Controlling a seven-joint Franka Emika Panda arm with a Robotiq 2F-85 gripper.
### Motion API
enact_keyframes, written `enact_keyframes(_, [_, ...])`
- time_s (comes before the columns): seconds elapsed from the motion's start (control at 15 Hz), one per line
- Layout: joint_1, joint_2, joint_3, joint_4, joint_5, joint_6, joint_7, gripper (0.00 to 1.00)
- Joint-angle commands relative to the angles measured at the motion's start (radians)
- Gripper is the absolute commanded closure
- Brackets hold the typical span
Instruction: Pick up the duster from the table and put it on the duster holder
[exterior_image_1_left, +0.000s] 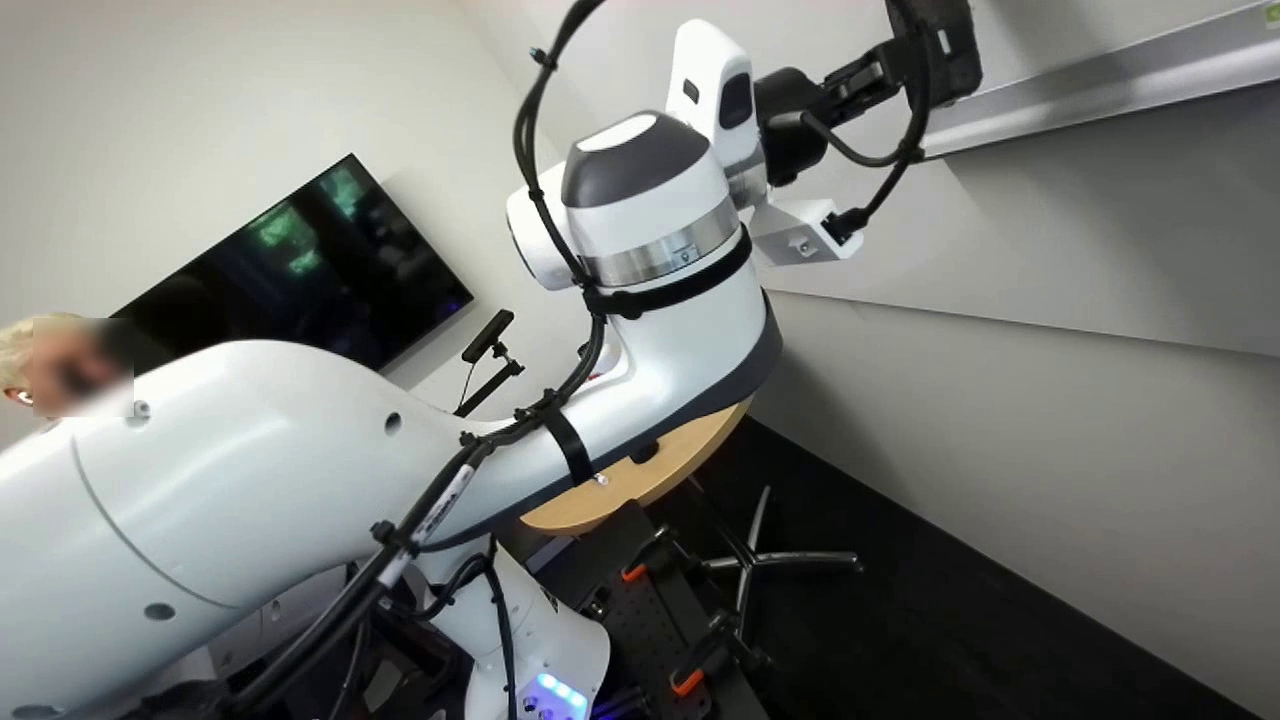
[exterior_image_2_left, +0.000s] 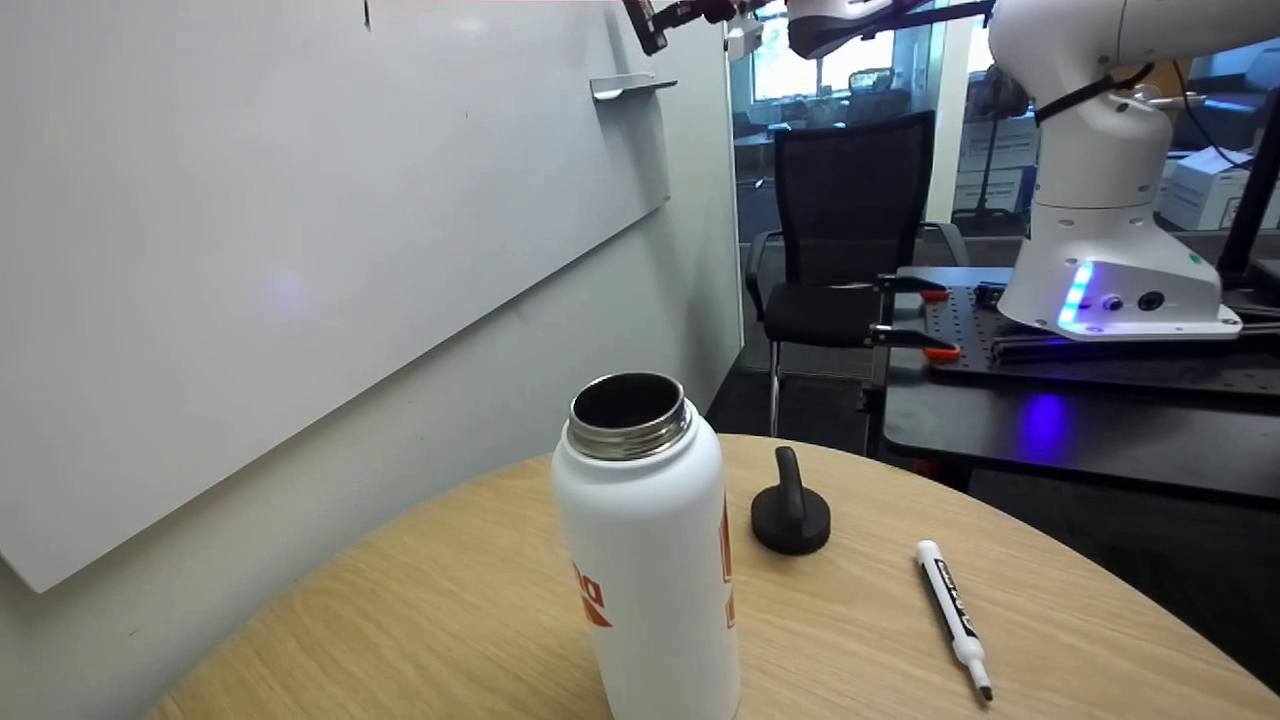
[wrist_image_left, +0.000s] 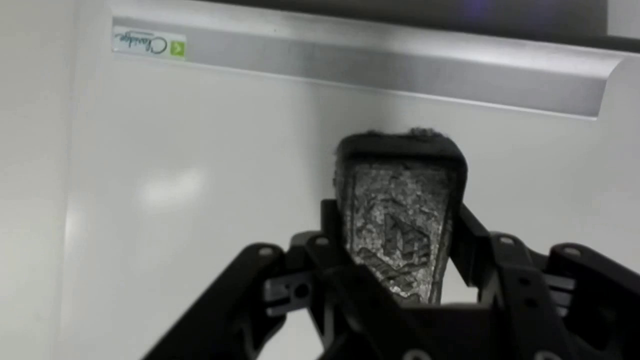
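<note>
My gripper (wrist_image_left: 398, 230) is shut on the duster (wrist_image_left: 405, 200), a black oblong block with a worn grey face. The duster also shows at the arm's end in both exterior views (exterior_image_1_left: 948, 50) (exterior_image_2_left: 645, 26). The duster holder (wrist_image_left: 310, 50) is a long silver-white ledge on the white wall board, seen in both exterior views (exterior_image_1_left: 1100, 105) (exterior_image_2_left: 630, 86). The duster is apart from the ledge; in an exterior view it hangs higher than the ledge. Lettering on the ledge stands upside down in the wrist view. The round wooden table (exterior_image_2_left: 430, 610) is far below the gripper.
A white-and-red bottle (exterior_image_2_left: 650, 560), a black round knobbed object (exterior_image_2_left: 790, 515) and a white marker (exterior_image_2_left: 955, 620) are on the table. A black chair (exterior_image_2_left: 850, 220) stands near the robot's black bench (exterior_image_2_left: 1000, 430). A wall screen (exterior_image_1_left: 300, 260) and a person (exterior_image_1_left: 60, 365) are behind the arm.
</note>
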Motion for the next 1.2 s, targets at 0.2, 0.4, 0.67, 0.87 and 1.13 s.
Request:
enact_keyframes(0.2, [0.054,-0.129,0.034,-0.045,0.066,-0.193,-0.177,0.71])
enact_keyframes(0.4, [0.107,-0.187,0.035,-0.057,-0.003,-0.322,-0.128,0.71])
enact_keyframes(0.67, [0.165,-0.234,0.021,-0.060,-0.088,-0.423,-0.126,0.71])
enact_keyframes(0.87, [0.178,-0.255,0.010,-0.060,-0.080,-0.440,-0.150,0.71])
enact_keyframes(1.13, [0.160,-0.271,0.015,-0.072,-0.046,-0.421,-0.179,0.19])
